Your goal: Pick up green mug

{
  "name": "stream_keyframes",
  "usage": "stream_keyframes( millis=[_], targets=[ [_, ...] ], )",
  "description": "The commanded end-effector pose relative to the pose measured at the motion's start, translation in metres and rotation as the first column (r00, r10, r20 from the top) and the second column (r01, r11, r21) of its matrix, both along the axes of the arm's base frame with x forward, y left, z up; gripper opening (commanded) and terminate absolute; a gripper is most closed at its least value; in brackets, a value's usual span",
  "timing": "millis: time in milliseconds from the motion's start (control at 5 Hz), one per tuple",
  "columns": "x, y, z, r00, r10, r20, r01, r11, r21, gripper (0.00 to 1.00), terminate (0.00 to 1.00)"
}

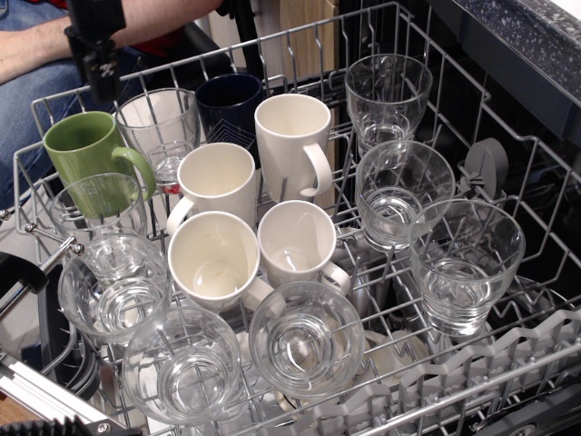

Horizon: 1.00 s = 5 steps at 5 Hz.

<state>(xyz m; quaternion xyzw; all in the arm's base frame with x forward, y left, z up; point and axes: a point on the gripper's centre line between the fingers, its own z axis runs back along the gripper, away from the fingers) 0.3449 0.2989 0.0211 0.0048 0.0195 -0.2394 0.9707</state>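
The green mug (83, 156) stands upright at the far left of the dishwasher rack (300, 41), its handle pointing right toward a clear glass (160, 127). My gripper (98, 74) is a dark shape at the top left, above and behind the mug's rim and apart from it. Only its lower part shows, so I cannot tell how the jaws stand. It holds nothing that I can see.
Cream mugs (292, 145) (216, 259) and a navy mug (229, 100) fill the rack's middle. Several clear glasses (100, 211) (388, 91) ring them, one right in front of the green mug. A person's arm (36, 45) lies behind the rack at the top left.
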Motion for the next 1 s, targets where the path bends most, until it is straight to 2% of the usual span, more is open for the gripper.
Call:
stream_keyframes(
  millis=[0,400,800],
  targets=[
    [-0.007,0.020,-0.007,0.994,0.000,0.111,-0.005,0.999,0.043,1.00,0.00],
    [-0.004,0.032,-0.031,0.982,-0.006,0.187,0.000,1.000,0.031,1.00,0.00],
    [-0.006,0.025,-0.053,0.977,0.008,0.215,-0.018,0.999,0.045,1.00,0.00]
  ],
)
